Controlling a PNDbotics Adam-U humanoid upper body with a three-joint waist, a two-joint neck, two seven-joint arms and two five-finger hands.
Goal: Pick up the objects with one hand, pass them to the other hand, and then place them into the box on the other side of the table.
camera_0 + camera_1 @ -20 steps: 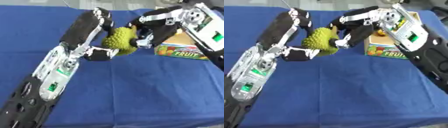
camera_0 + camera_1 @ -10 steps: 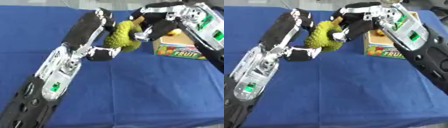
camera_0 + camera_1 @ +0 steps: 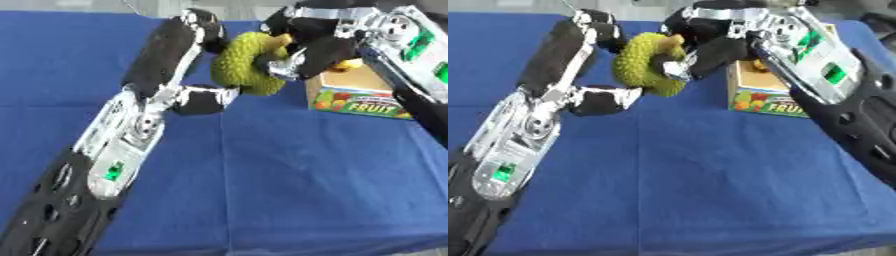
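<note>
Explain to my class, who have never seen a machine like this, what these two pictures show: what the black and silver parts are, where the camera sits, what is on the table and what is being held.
Both pictures come from one stereo camera in a humanoid robot's head, looking down: one from its left eye, one from its right, so they nearly match. The black and silver limbs are its two arms. The left hand enters from the lower left, the right hand from the upper right. Between them, above the blue tablecloth, is a spiky yellow-green fruit. The fingers of both hands are curled around it, so this looks like a handover. Behind the right hand stands a cardboard box printed FRUIT, with something yellow inside that is too hidden to name.
</note>
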